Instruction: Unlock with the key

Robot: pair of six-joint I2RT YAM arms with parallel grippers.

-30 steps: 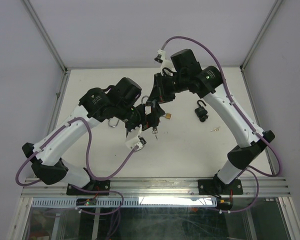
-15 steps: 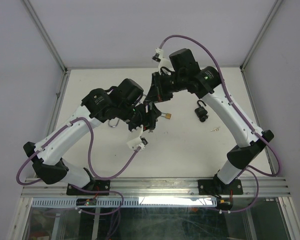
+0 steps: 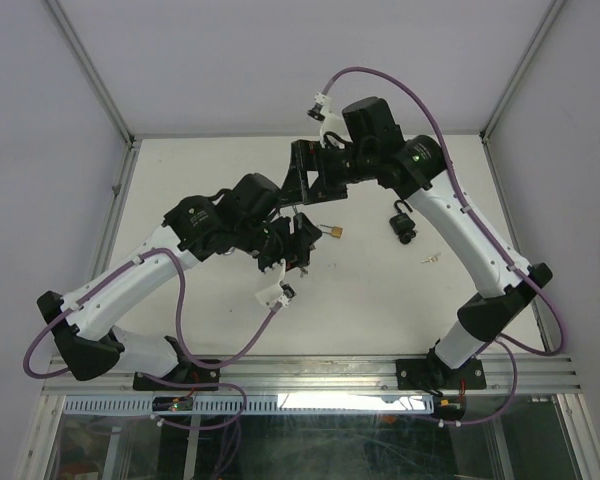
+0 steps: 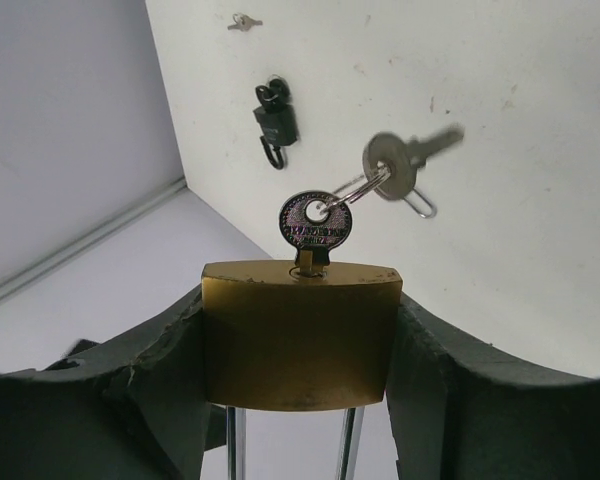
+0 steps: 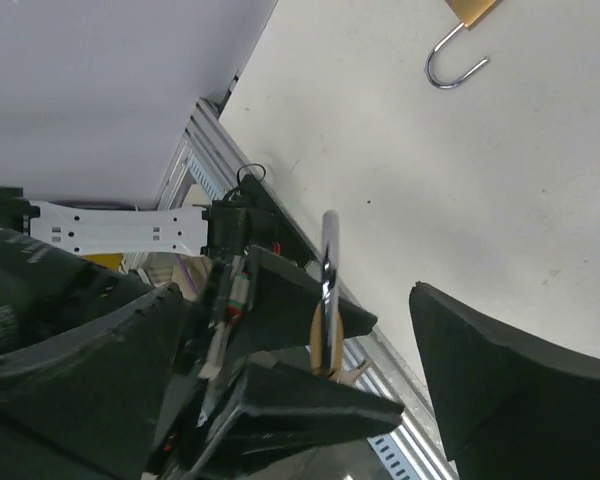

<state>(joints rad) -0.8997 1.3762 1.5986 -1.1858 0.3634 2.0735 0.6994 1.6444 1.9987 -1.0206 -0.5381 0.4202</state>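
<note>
A brass padlock [image 4: 298, 340] sits clamped by its sides between the fingers of my left gripper [image 4: 298, 300], shackle toward the wrist. A dark-headed key [image 4: 316, 224] stands in its keyhole, with a ring and a second silver key [image 4: 404, 168] dangling from it. From above, the left gripper [image 3: 292, 243] hovers over the table's middle. My right gripper [image 3: 306, 186] is just beyond it, open and empty. In the right wrist view the held padlock's shackle [image 5: 329, 262] shows edge-on between the spread fingers [image 5: 505, 385], touching neither.
A second brass padlock [image 3: 332, 232] with its shackle swung open lies right of the left gripper. A black padlock [image 3: 402, 225] and a small loose key [image 3: 432, 258] lie further right. Grey walls and metal rails [image 3: 120, 195] bound the table.
My left gripper has shut on the brass padlock. My right gripper, shut a second ago at the padlock, has opened and drawn back a little toward the far side.
</note>
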